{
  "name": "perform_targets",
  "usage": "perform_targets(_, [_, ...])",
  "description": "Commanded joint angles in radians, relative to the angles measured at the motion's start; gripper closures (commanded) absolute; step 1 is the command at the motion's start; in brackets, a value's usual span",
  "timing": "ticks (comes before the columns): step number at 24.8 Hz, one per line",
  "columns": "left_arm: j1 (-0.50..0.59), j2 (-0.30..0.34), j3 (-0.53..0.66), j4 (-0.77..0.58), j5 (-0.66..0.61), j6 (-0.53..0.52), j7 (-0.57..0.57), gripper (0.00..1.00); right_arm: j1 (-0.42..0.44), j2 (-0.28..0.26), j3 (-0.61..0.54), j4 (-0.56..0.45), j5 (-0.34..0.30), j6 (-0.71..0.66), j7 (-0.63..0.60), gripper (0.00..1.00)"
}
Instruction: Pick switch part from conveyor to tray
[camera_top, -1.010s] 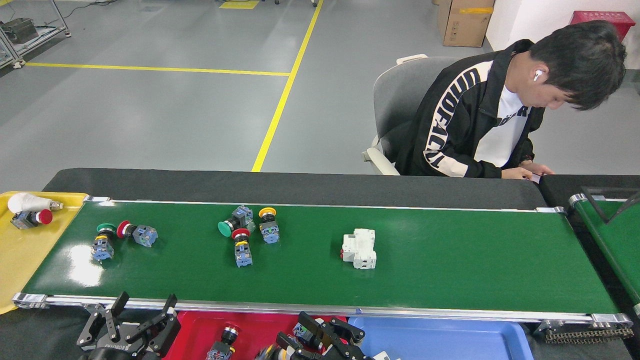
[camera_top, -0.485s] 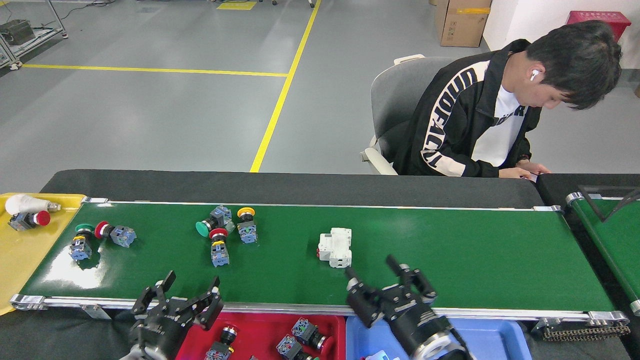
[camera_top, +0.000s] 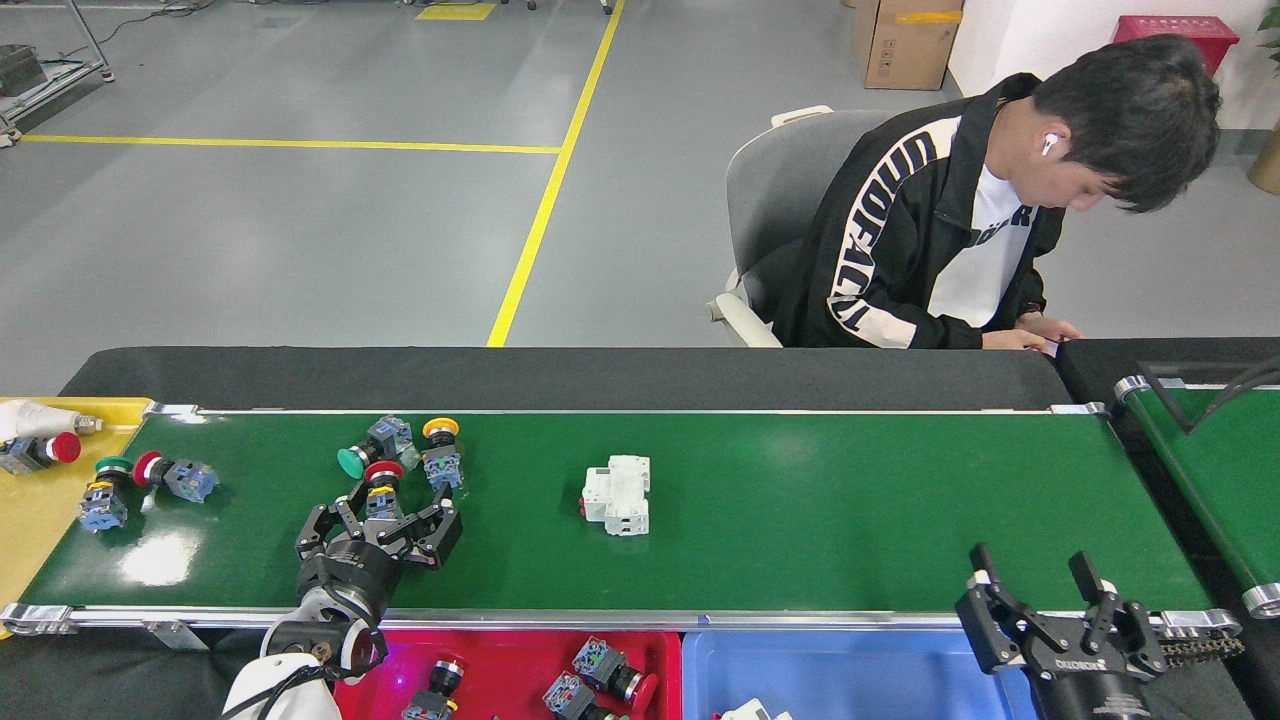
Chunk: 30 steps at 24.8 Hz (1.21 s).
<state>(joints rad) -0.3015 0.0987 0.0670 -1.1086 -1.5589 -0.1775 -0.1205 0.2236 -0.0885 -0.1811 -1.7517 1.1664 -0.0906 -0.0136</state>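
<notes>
Glossy dark-green belting forms the conveyor (camera_top: 850, 510), edged with silver rails and backed by a black padded strip; beyond it grey floor with yellow lines is seen, with a cardboard box (camera_top: 895, 40) and a seated person (camera_top: 950, 230) in a grey chair. A narrower green belt (camera_top: 1210, 470) is angled off at the right.

Five push-button switch parts are counted on the belt: a cluster of three, green-capped (camera_top: 372, 447), yellow-capped (camera_top: 440, 455) and red-capped (camera_top: 382, 488), and two more near the left end (camera_top: 140, 480). One white breaker (camera_top: 618, 494) lies mid-belt. Three trays are seen: yellow (camera_top: 30, 520), red (camera_top: 500, 680) and blue (camera_top: 860, 675).

The left gripper (camera_top: 385, 512) is held over the belt with its fingers spread on either side of the red-capped part; contact cannot be judged. The right gripper (camera_top: 1035, 580) is raised at the near rail, fingers apart and empty.

The red and blue trays are cut off by the lower edge, and their contents are only partly visible.
</notes>
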Motion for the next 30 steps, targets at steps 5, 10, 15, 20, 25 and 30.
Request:
perform_targets(5, [0.027, 0.009, 0.011, -0.040, 0.020, -0.033, 0.016, 0.99, -0.003, -0.004, -0.017, -0.014, -0.004, -0.008, -0.011, 0.00])
perform_targets(10, [0.143, 0.010, 0.031, -0.227, 0.054, -0.071, 0.018, 0.99, -0.003, -0.004, -0.040, -0.014, -0.005, -0.006, -0.011, 0.00])
perform_targets(15, [0.458, 0.001, 0.045, -0.606, 0.057, -0.177, 0.019, 0.98, -0.003, -0.004, -0.051, -0.011, -0.005, -0.006, -0.013, 0.00])
perform_targets(20, [0.605, 0.009, -0.027, -0.671, 0.059, -0.336, 0.030, 0.74, 0.005, -0.004, -0.060, -0.011, -0.005, -0.006, -0.013, 0.00])
perform_targets(25, [0.599, -0.002, -0.029, -0.671, 0.056, -0.409, 0.028, 0.00, 0.003, -0.001, -0.067, -0.011, -0.005, -0.006, -0.013, 0.00])
perform_targets(30, [0.599, -0.013, -0.015, -0.671, 0.060, -0.402, 0.028, 0.00, 0.005, 0.001, -0.072, -0.017, -0.005, -0.014, -0.014, 0.00])
